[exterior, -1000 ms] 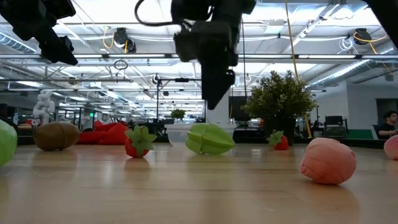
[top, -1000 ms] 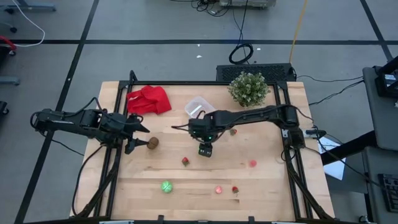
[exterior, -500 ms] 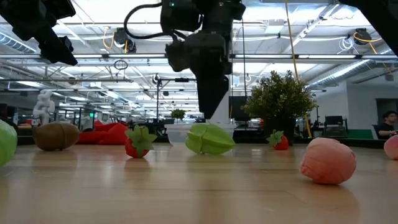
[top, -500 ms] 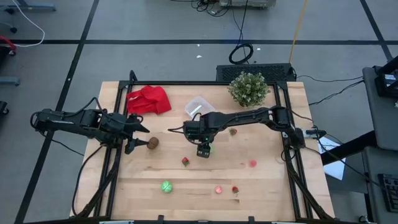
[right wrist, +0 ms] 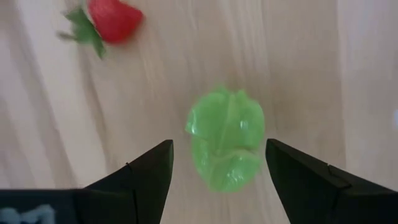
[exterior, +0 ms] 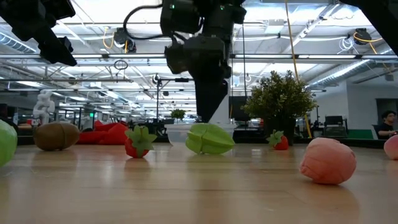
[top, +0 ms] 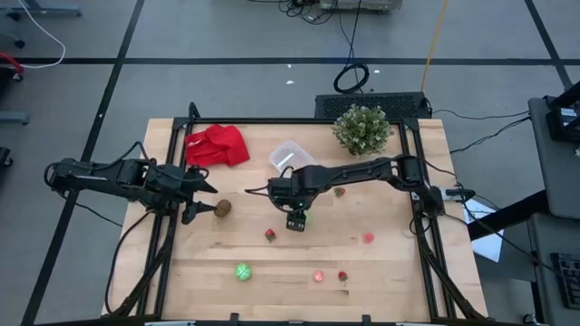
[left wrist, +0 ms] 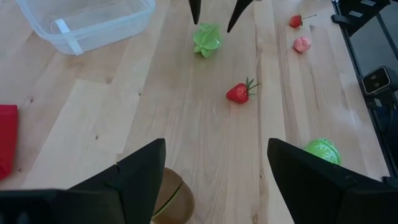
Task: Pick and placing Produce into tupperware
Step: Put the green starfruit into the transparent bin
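Green toy fruit (right wrist: 227, 138) directly below open right gripper (right wrist: 217, 163)

High view looks straight down on the counter (top: 272, 272); low view looks level across it; both wrist views share the green fruit (right wrist: 227, 140).

Wooden table (top: 390, 272), light slatted top with a black frame. Lying directly on it: crumpled red cloth (top: 217, 146) at the far left; clear tupperware (top: 286, 154) just beside it; bushy potted plant (top: 362, 129) at the far right; brown toy fruit (top: 222, 207) on the left side; lobed green piece (right wrist: 226, 137) near the middle; strawberry (top: 270, 234) close to it; round green piece (top: 242, 271) toward the near edge; pink pieces (top: 319, 276) and (top: 368, 238); small red pieces (top: 343, 276) and (top: 340, 191).
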